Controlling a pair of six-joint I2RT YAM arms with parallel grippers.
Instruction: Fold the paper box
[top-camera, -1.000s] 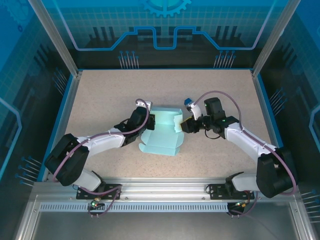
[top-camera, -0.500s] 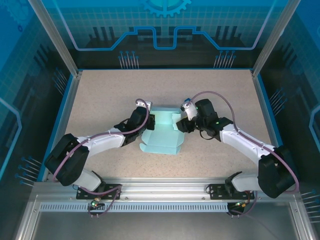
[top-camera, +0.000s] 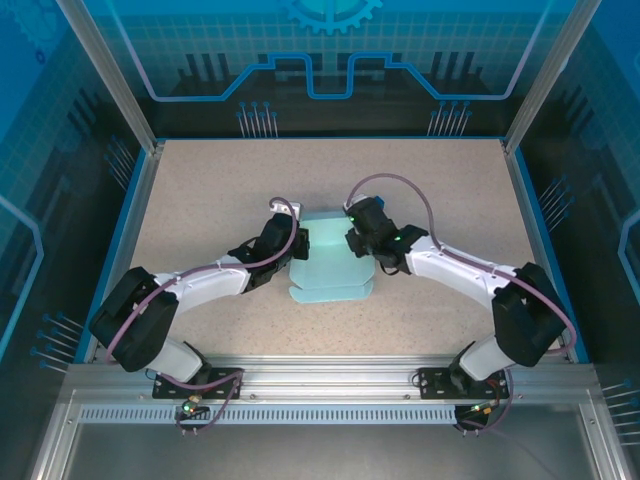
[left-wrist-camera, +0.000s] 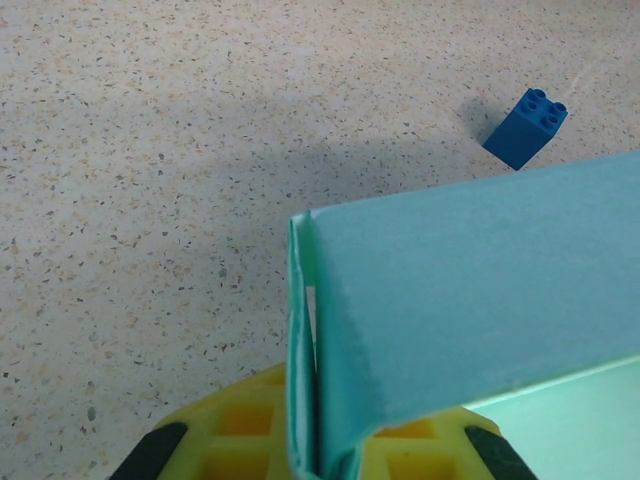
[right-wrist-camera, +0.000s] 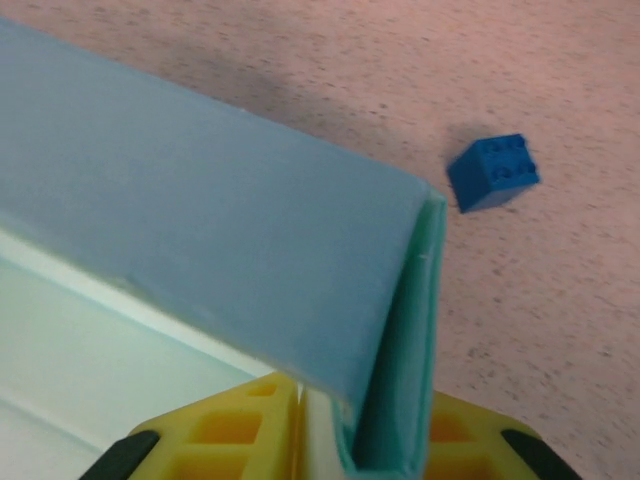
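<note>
From above, the paper box (top-camera: 328, 272) lies mid-frame on the counter (top-camera: 200, 190), with my left claw (top-camera: 298, 247) and right claw (top-camera: 352, 240) at its 2 sides. In the left wrist view, my left claw (left-wrist-camera: 315, 445) is clamped on a folded wall at the bottom, and a blue brick (left-wrist-camera: 525, 127) sits at the upper right. In the right wrist view, my right claw (right-wrist-camera: 350, 440) grips a folded wall at bottom center.

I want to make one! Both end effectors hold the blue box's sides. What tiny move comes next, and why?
Probably the right end effector should pinch its doubled wall of the paper box tighter to set the crease; the left end effector clamps the opposite wall.
</note>
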